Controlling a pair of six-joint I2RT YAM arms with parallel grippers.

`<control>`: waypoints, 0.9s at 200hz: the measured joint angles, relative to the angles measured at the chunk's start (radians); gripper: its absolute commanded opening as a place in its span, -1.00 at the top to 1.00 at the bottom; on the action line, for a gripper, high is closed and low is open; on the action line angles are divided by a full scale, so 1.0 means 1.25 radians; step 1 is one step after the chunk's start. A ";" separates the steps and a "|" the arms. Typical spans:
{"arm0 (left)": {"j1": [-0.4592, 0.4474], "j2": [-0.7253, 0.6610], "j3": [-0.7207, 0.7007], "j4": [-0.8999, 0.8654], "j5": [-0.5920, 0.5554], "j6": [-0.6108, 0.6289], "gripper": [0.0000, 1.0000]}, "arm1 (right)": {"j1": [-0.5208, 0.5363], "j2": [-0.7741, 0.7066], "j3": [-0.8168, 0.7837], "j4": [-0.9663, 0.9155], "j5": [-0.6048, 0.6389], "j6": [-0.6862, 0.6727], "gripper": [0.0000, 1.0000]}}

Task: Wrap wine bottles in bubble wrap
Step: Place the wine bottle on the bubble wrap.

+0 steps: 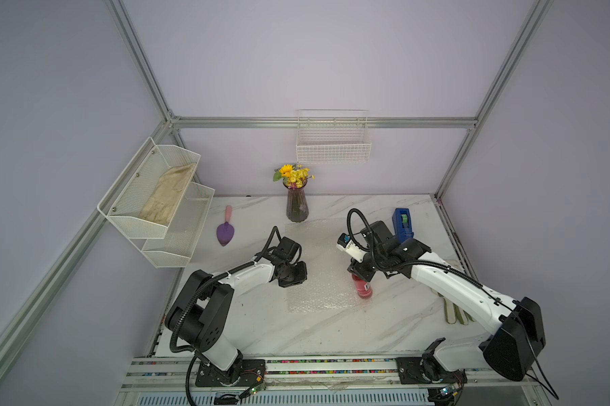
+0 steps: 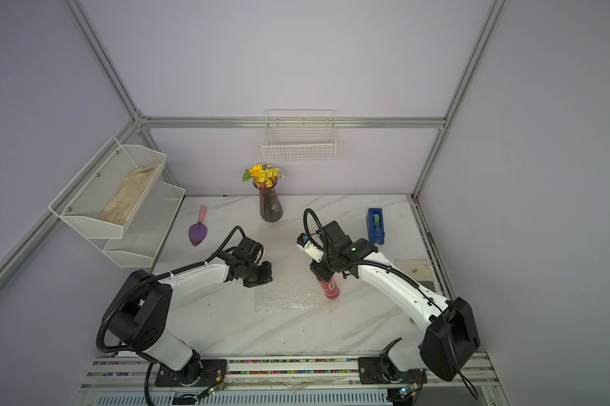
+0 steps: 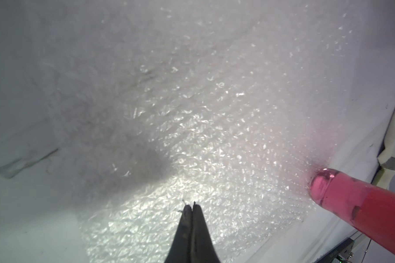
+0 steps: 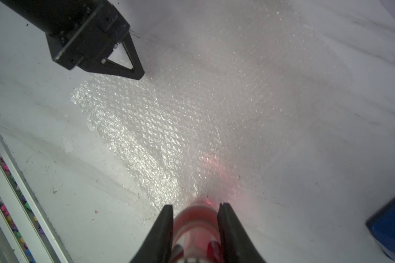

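Your right claw [image 4: 195,206] is grasping the wine bottle [image 1: 364,290] from above. The bottle's pink base points down at the right edge of the bubble wrap [image 1: 317,288], near that sheet's front corner. The wrap lies flat on the table [image 1: 331,330]. Your left claw [image 3: 191,206] is clenched, with its tips pressed together and nothing between them, poised over the sheet's left side.

Top views look steeply down on the whole table [image 1: 296,334]; wrist cameras (close) share the bubble wrap [image 3: 214,136].
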 measured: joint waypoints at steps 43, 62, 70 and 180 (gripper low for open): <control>0.039 0.041 -0.020 0.023 0.014 0.002 1.00 | 0.066 0.022 -0.044 0.117 -0.022 -0.048 1.00; 0.053 0.049 -0.020 0.045 0.031 0.007 1.00 | 0.078 0.012 -0.078 0.160 -0.063 -0.070 1.00; 0.059 0.053 -0.020 0.055 0.038 0.009 1.00 | 0.081 0.010 -0.090 0.178 -0.082 -0.079 1.00; 0.077 0.042 -0.035 0.075 0.096 0.038 0.41 | 0.191 0.140 -0.116 0.305 -0.161 -0.195 1.00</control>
